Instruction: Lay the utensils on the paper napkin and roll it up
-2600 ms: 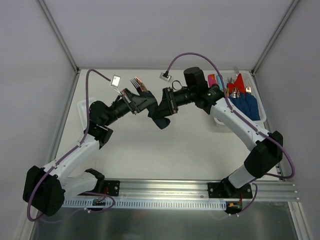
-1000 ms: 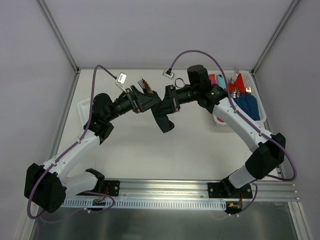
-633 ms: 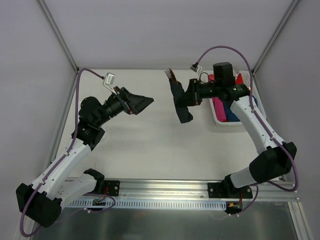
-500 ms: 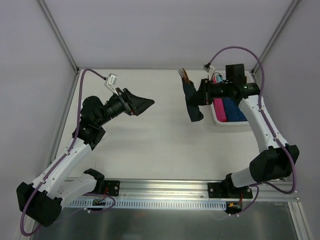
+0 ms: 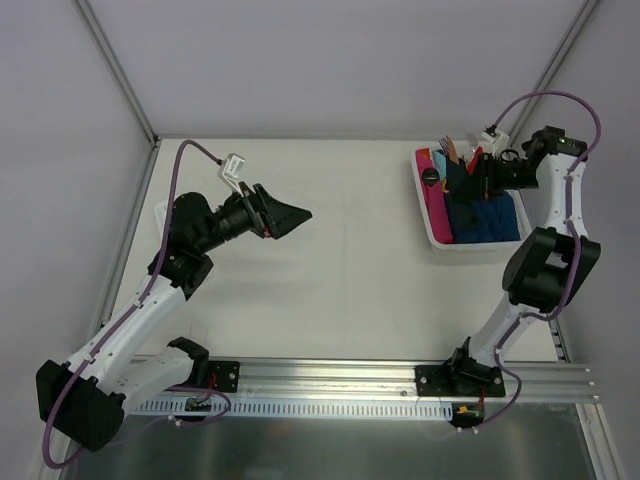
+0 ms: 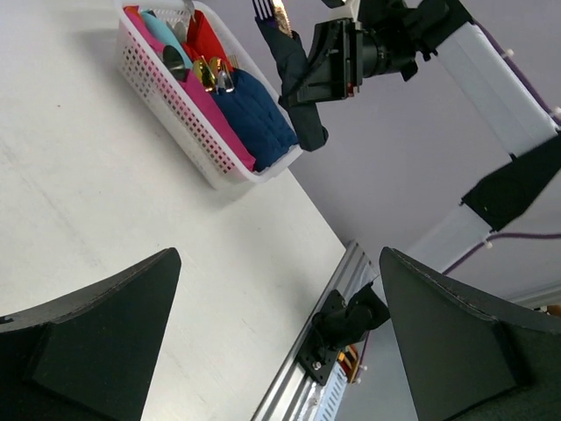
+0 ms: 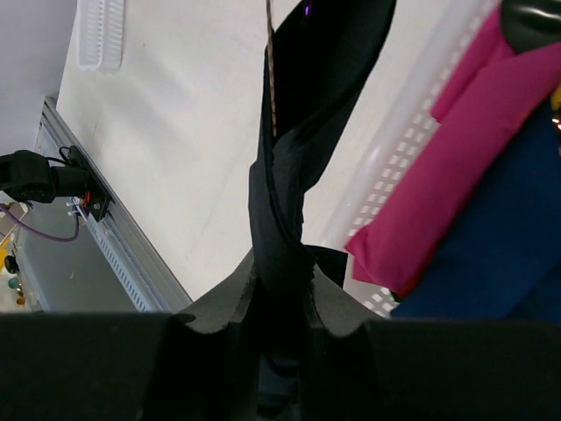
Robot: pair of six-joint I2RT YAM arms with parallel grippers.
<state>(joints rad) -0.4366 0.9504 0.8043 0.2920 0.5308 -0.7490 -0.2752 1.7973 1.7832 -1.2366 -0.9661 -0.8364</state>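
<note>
While the rolled napkin [image 7: 302,132] is pinched in the right gripper [image 7: 280,303] over the basket [image 5: 428,222] at two o'clock, it should be lowered flat before release; the left gripper [image 5: 290,213] is spread wide, empty.

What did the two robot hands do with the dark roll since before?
The left gripper let go of the rolled paper napkin and pulled back left, open. The right gripper, gripping the roll, carried it right, over the white basket. The basket stayed put.
</note>
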